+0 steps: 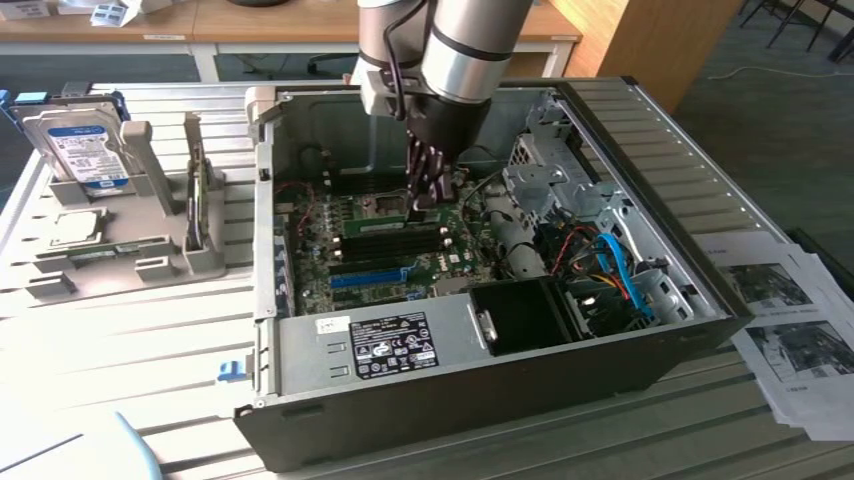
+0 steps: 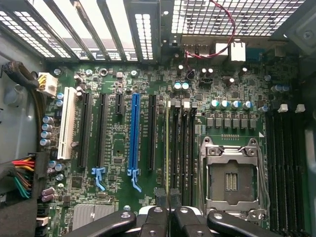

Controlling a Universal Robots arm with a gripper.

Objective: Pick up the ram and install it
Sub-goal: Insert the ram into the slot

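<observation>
Slatted worktop [image 1: 134,340] bears the open computer case [image 1: 534,390] mid-frame, where our end effector [image 1: 430,190], clamped narrow on the ram [image 2: 167,148], hangs over the memory slots [image 2: 183,148]; we judge this the insertion step, needing square alignment.

An open computer case [image 1: 534,395] sits between a hard drive [image 1: 83,150] and printed papers [image 1: 790,325].

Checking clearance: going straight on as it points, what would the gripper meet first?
Probably the black memory slots beside the CPU socket on the motherboard; the ram, a thin green edge at the gripper, lies along them. Depth unclear.
</observation>
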